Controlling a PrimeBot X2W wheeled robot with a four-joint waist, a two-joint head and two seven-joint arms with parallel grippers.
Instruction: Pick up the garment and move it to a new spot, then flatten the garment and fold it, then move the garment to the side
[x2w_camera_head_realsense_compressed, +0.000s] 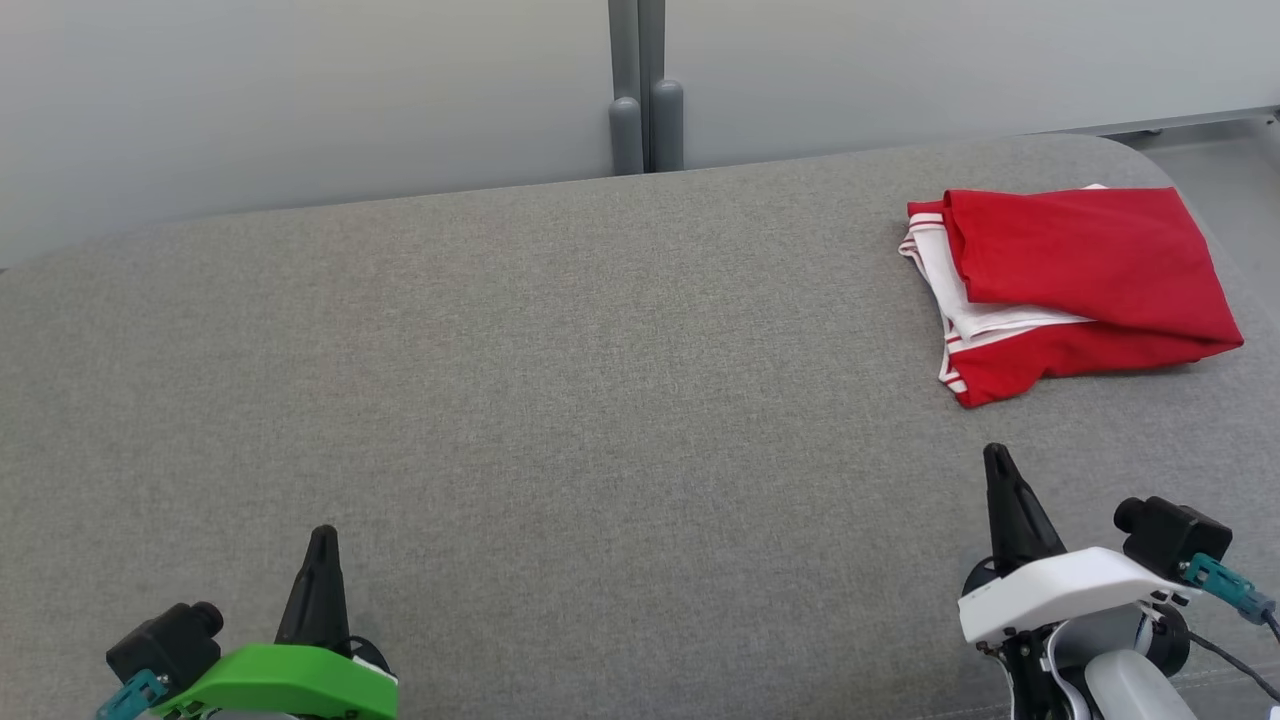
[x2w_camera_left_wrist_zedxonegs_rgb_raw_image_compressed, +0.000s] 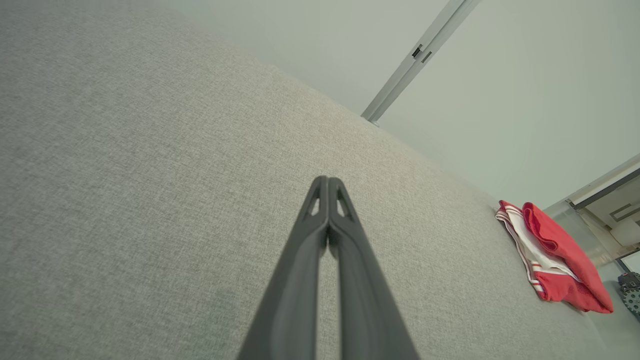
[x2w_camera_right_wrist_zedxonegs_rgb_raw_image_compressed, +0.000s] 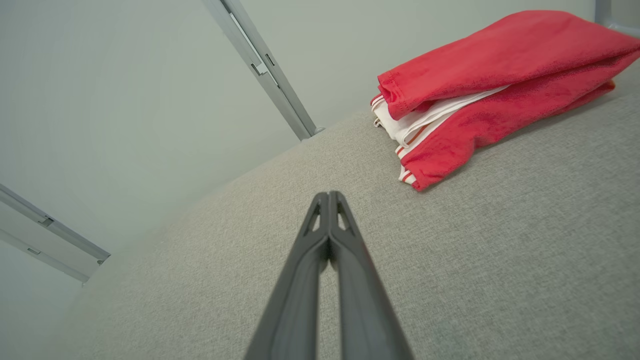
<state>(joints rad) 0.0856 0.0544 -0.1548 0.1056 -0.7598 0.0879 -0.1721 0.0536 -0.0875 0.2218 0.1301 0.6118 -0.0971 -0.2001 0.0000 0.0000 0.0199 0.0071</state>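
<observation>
A folded red garment (x2w_camera_head_realsense_compressed: 1075, 285) with white striped trim lies on a grey fabric-covered table (x2w_camera_head_realsense_compressed: 560, 400), at the far right of the head view, close to the table's rounded corner. The left gripper (x2w_camera_head_realsense_compressed: 322, 537) sits at the lower left, its two dark fingers pressed together, holding nothing — well apart from the garment. The right gripper (x2w_camera_head_realsense_compressed: 996, 458) is at the lower right, fingers likewise pressed together and empty, pointing toward the garment but not touching it. A pale wall (x2w_camera_head_realsense_compressed: 300, 90) stands behind.
</observation>
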